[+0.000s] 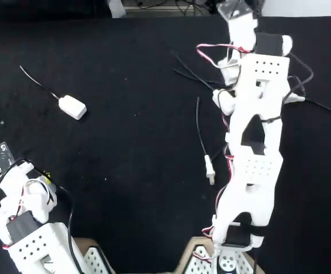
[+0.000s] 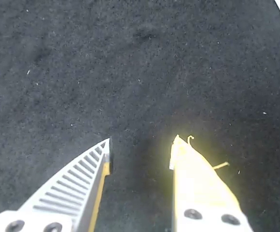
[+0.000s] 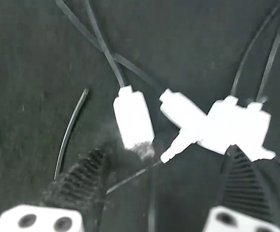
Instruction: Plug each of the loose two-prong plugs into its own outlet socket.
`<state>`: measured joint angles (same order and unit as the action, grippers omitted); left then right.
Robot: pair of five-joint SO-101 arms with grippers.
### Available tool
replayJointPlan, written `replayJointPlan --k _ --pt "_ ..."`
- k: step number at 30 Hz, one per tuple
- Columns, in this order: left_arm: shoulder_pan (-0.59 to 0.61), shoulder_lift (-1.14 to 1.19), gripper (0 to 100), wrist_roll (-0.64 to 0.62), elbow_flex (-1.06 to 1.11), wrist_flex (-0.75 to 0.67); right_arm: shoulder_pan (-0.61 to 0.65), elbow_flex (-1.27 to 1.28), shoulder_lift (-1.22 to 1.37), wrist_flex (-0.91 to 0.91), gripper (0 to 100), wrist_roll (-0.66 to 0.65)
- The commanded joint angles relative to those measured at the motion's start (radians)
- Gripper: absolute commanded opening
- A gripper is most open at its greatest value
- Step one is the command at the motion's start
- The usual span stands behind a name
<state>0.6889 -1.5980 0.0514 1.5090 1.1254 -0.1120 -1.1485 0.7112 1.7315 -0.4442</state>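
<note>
- The right gripper (image 3: pixel 166 152) is seen wide open, its ribbed fingers (image 3: pixel 82 181) spread either side of a cluster of white parts on the black cloth (image 1: pixel 125 57). Nothing is gripped.
- Between those fingers a white plug body (image 3: pixel 134 121) is picked out on its dark cable. Just beside it lies a second white piece (image 3: pixel 178 113), which appears to meet a socket block (image 3: pixel 239 128).
- In the high view another loose plug (image 1: pixel 209 169) is spotted just off centre toward 4 o'clock, with its thin cable (image 1: pixel 199 125) trailing toward 12 o'clock.
- A small white block (image 1: pixel 72 107) on a thin lead is noted well apart, out at 10 o'clock.
- The left gripper (image 2: pixel 141 140) is held open above bare cloth, down at 8 o'clock of the table, and nothing is held in it.
- The plugs are judged to be light, hard and smooth, so they are likely to skate on the cloth if nudged rather than pinched.
- The cables are judged springy enough to tug and twist a plug once it is lifted.
- A hold is best taken across the flat sides of the plug body, behind the prongs. It should never be taken on the cable or on the thin prongs, which could be bent.
- The socket block is judged just as light, so it may need to be steadied while a plug is pushed in.
</note>
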Motion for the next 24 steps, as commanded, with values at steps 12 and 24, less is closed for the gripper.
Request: replayJointPlan --k 12,24 --pt "-0.111 0.0 21 -0.006 -0.165 -0.284 0.184 0.495 -0.665 0.029 31.9 0.094" --pt "-0.255 0.206 21 -0.077 -0.446 -0.282 0.546 1.794 -1.336 -0.709 31.9 0.233"
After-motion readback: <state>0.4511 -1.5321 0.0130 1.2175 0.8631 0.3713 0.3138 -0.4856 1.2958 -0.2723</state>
